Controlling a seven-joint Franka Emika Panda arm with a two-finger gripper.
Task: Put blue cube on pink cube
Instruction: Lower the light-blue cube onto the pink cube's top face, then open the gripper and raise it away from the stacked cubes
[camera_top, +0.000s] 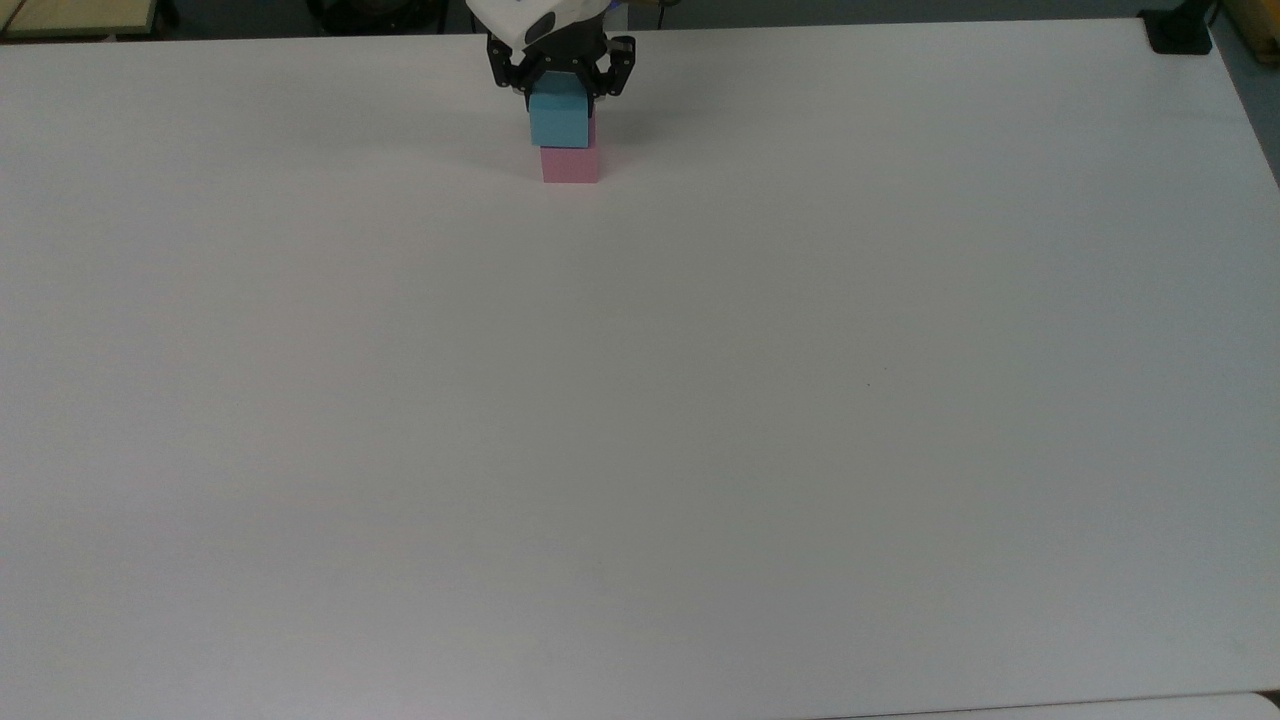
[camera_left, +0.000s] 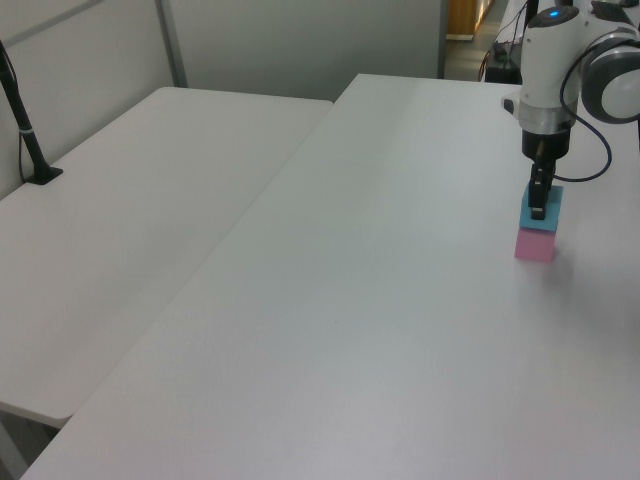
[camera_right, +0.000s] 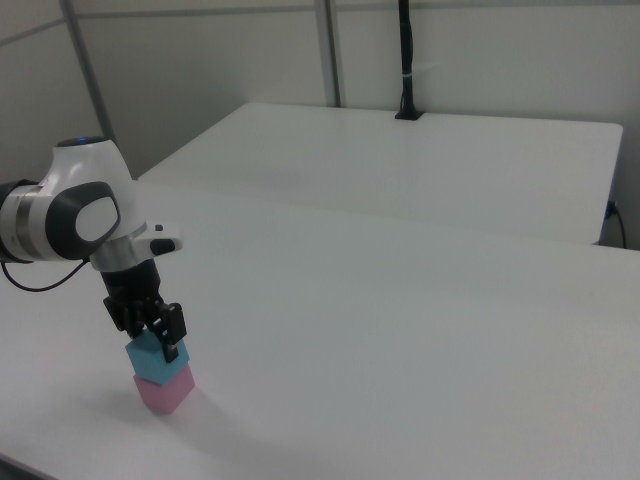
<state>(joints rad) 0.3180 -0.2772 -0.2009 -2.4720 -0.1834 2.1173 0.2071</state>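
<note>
One pink cube (camera_top: 570, 165) (camera_left: 535, 246) (camera_right: 163, 388) stands on the white table (camera_top: 640, 420) (camera_left: 380, 300) (camera_right: 420, 330), near the table's far edge in the top view, and serves as the landmark. One blue cube (camera_top: 559, 120) (camera_left: 540, 210) (camera_right: 154, 362) sits directly above the pink cube; in the left view and the right view its underside appears to touch the pink cube's top face, with the two blocks roughly aligned. One gripper (camera_top: 560, 92) (camera_left: 539, 205) (camera_right: 158, 340), carried by the single white arm (camera_left: 550, 60) (camera_right: 70, 215), hangs upright over the pink cube, its two black fingers (camera_right: 173, 338) closed narrowly against opposite sides of the blue cube. In the left view one finger (camera_left: 538, 198) covers part of the blue cube's near face. One second white table (camera_left: 130, 230) (camera_right: 430, 170) stands beside the first, well apart from the pink cube, with one black post (camera_left: 25, 135) (camera_right: 405, 60) rising at its far side.
</note>
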